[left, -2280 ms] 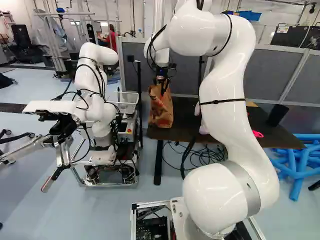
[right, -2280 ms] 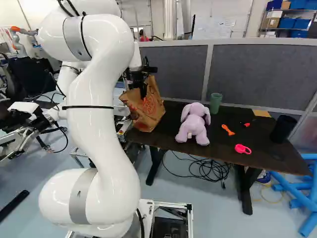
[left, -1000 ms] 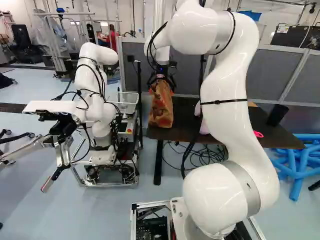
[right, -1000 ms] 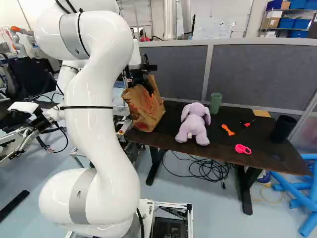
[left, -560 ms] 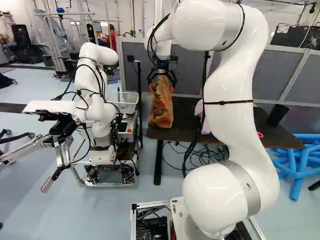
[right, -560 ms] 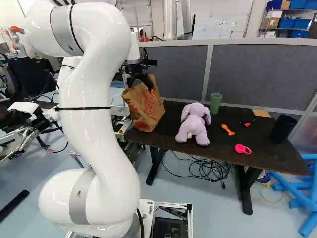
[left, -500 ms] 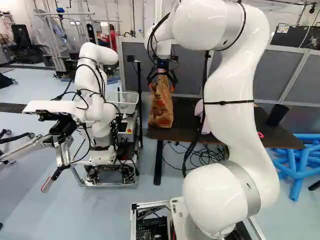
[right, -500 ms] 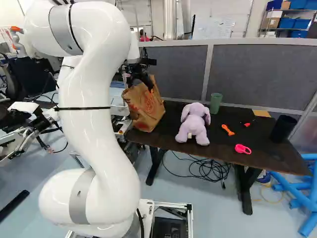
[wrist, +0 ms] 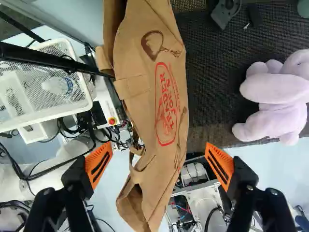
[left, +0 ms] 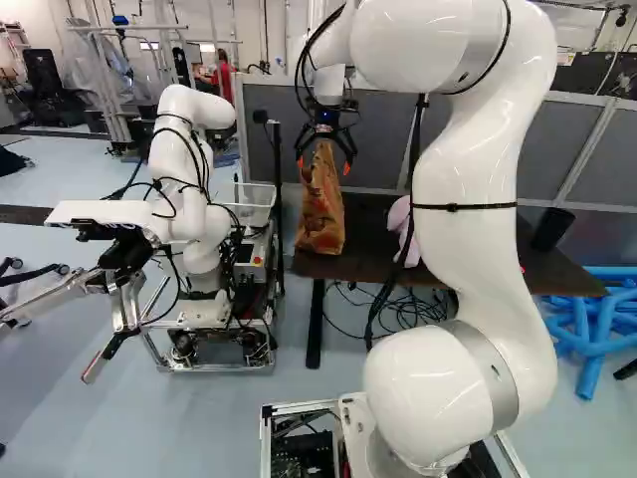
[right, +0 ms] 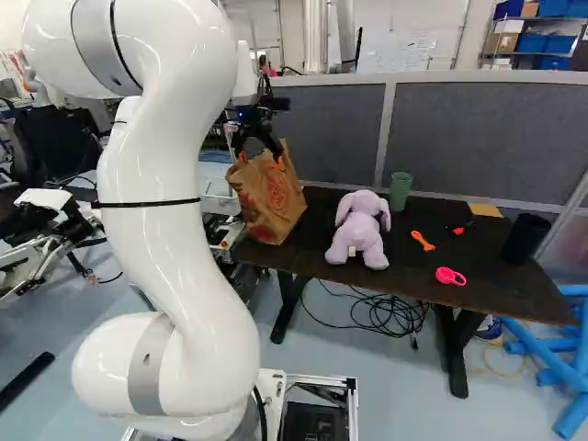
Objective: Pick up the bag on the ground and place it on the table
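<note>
Brown, creased paper bag [right: 274,204] on dark table [right: 409,268].

Creased, matt paper bag [wrist: 140,101] — smooth, glossy arm [right: 165,239] — fuzzy, matt cloth toy [right: 358,234].

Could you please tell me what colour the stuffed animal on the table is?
The stuffed animal is pale lilac, best seen in the right base view.

Bright light leaves glossy highlights on the white arm [left: 466,229].
</note>
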